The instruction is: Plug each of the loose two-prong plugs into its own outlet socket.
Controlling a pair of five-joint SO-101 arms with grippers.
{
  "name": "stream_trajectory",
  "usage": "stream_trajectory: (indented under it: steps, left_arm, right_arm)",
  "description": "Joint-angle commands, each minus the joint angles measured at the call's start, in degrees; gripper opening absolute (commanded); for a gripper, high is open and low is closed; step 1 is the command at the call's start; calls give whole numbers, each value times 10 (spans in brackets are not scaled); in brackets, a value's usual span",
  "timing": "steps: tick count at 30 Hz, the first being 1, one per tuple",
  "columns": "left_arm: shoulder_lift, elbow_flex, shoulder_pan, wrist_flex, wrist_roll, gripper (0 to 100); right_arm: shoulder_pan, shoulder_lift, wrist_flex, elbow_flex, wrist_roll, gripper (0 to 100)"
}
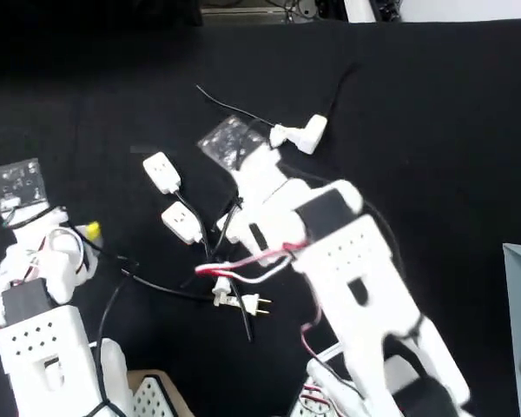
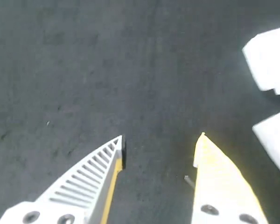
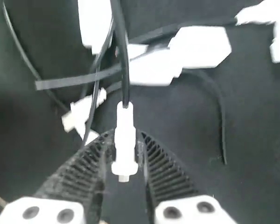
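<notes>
Gripping a white two-prong plug [image 3: 124, 120] on its black cord, the right end effector [image 3: 125, 139] was closed mid-desk, right of a white rectangular outlet socket [image 1: 182, 223]. The left end effector [image 2: 161, 136] hung open and empty over the black cloth desk [image 1: 434, 130], near left.

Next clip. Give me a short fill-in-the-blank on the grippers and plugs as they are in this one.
1. The right gripper grips a white plug whose cable is ____.
2. The left gripper is ____ and empty above the cloth.
3. The loose plug lying on the cloth in the high view shows ____ prongs.

Missing words: black; open; two.
</notes>
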Motion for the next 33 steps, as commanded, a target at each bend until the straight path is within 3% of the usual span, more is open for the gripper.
stream_trajectory:
  steps: [1, 7, 13, 17, 23, 33]
  left_arm:
    - [9, -88, 63, 49, 28, 280]
    - [144, -218, 124, 124, 67, 309]
    - [343, -348, 146, 126, 89, 308]
    - [469, -444, 175, 119, 127, 307]
    - [646, -538, 215, 32, 207, 306]
    - [904, -689, 239, -16, 250, 305]
  right_arm:
    - [-4, -51, -71, 30, -53, 11]
    - [25, -92, -263, 163, -146, 11]
    - [73, -104, -386, 253, -198, 11]
    - [100, -104, -433, 283, -221, 11]
    - [108, -104, -496, 328, -230, 11]
    - [108, -102, -507, 339, -228, 11]
